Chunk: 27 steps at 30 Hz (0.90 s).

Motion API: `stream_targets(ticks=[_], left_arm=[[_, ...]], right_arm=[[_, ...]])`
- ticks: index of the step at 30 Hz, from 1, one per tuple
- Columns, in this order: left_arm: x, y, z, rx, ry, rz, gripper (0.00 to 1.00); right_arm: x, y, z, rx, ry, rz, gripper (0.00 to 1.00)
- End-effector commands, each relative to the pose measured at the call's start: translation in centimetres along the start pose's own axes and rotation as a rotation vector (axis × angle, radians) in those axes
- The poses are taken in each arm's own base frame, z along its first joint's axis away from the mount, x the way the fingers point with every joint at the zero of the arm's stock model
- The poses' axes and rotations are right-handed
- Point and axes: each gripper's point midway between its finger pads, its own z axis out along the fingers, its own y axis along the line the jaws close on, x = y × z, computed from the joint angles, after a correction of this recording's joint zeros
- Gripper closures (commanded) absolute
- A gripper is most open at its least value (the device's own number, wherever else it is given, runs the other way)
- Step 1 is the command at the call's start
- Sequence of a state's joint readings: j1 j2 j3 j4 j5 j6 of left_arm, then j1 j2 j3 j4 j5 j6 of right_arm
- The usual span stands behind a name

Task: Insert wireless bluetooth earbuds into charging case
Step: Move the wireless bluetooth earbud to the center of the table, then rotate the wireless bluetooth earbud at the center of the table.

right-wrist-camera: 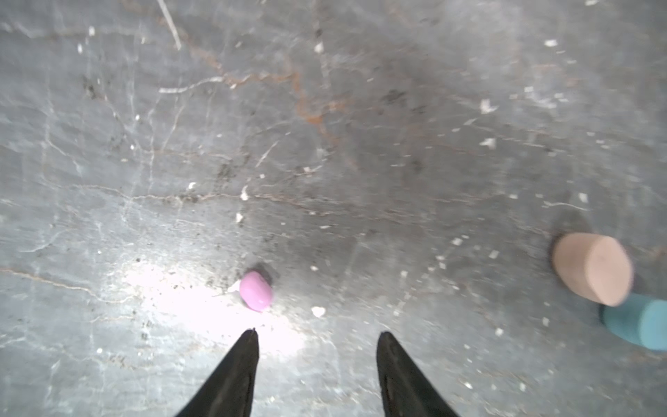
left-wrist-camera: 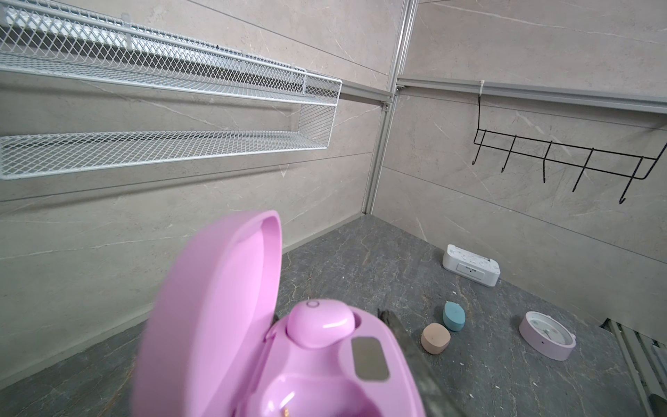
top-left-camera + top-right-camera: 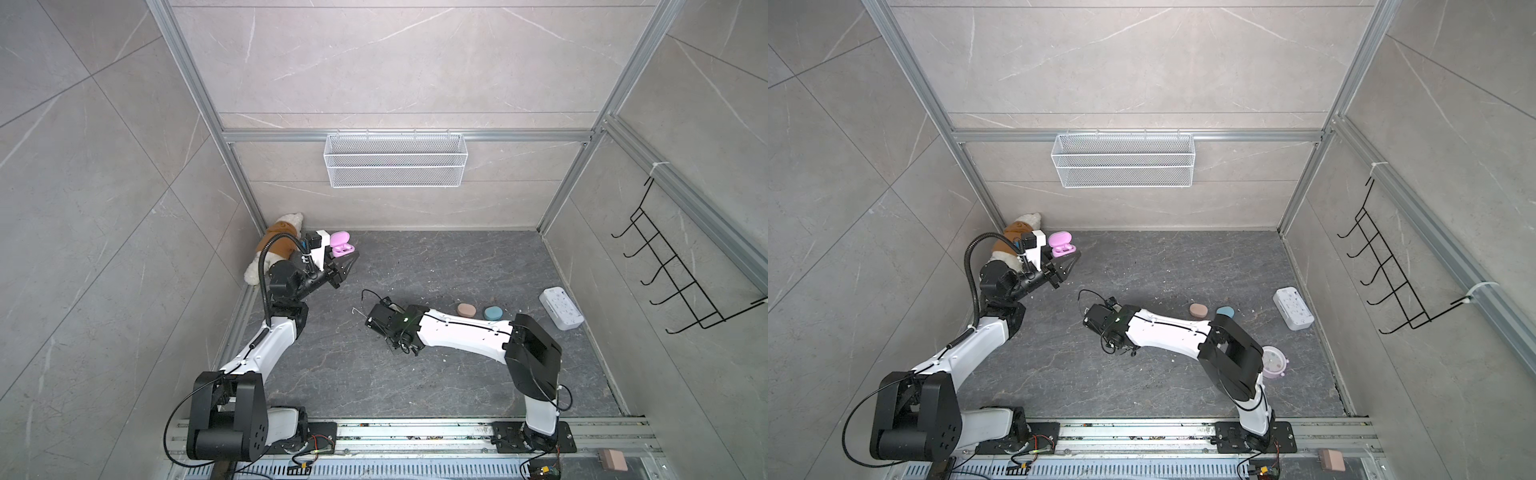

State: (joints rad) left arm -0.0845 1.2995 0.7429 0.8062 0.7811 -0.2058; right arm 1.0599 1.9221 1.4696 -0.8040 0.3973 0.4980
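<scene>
My right fingers (image 1: 236, 372) open, empty: lilac bud (image 1: 255, 291) sits just above the frame-left tip, off-centre; left fingers (image 2: 404, 339) grip the case (image 2: 216, 307).

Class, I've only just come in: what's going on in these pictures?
The left pincer holds the open lilac case; one lilac earbud sits inside and the second socket is empty. The right pincer, open, points down at the table beside a loose lilac earbud, which it is not touching.
</scene>
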Motion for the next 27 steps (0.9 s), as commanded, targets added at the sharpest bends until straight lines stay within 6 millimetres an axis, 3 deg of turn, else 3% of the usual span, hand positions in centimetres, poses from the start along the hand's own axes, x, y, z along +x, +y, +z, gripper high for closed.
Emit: stream_targets(ticks=[1,12,18,27], left_arm=[[-3.2,-0.9,0.0,0.034,-0.071,0.071,0.83],[-2.8,-0.8,0.2,0.043,-0.063,0.059,0.83],[-2.7,-0.9,0.3,0.047,-0.057,0.061,0.83],[-2.7,-1.0,0.3,0.049,-0.055,0.06,0.83]], right_arm=[[0.3,-0.6,-0.5,-0.013,0.0,0.022,0.44],[1.7,4.3,1.9,-0.37,0.106,0.115,0.43],[1.7,5.1,3.4,-0.497,0.141,0.243,0.34],[2.6,6.8,4.6,-0.589,0.189,0.285,0.34]])
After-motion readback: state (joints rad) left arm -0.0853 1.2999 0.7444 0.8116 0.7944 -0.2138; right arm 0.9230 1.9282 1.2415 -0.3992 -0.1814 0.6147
